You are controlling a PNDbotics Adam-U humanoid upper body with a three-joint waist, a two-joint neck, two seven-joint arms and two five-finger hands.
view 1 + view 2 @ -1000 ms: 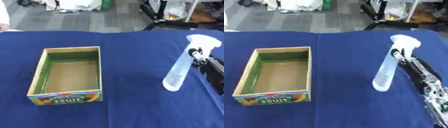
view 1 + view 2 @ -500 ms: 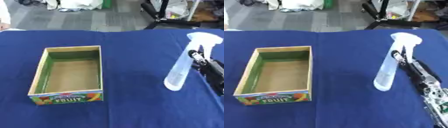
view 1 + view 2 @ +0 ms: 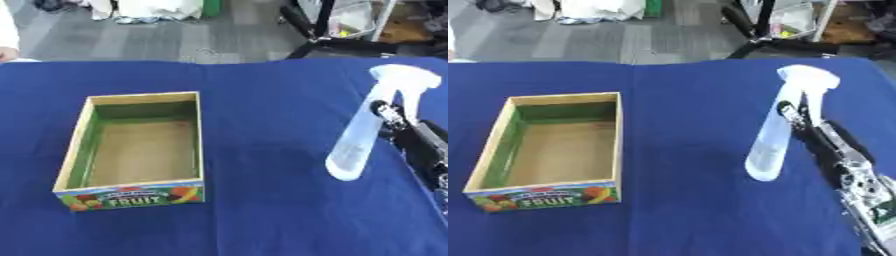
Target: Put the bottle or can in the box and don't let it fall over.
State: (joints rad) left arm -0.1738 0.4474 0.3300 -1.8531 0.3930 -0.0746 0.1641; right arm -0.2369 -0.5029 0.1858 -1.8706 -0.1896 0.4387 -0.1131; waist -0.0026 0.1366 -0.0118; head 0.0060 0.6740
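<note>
The right hand (image 3: 798, 121) reached in from 4 o'clock, its fingers curled against the neck of the spray bottle (image 3: 776, 137), just under the white trigger head; the thumb side was hidden behind the bottle, so whether it fully wrapped the neck was a judgement, though it read as a pinch-like hold. Compared with the picture 1 second earlier, the bottle had barely moved, and its top seemed to lean toward 1 o'clock while its base pointed toward 7 o'clock. Its base stood on the blue tablecloth (image 3: 262, 210), with a faint shadow beneath. That suggested neither the lift nor the carry toward the box had begun: the bottle was well apart from the fruit box (image 3: 136, 145), which lay open and empty toward 9 o'clock of the bottle, unmoved.

For the task, staying upright mattered. The bottle is tall and narrow with a small base, so it would likely need to be kept upright while being set on the box floor, or it could topple.

The right eye view showed much more of the forearm, its silver joints running down to 5 o'clock, and the fingers on the neck more clearly. The left eye view cut the arm at the frame edge. The left hand showed in neither view.
</note>
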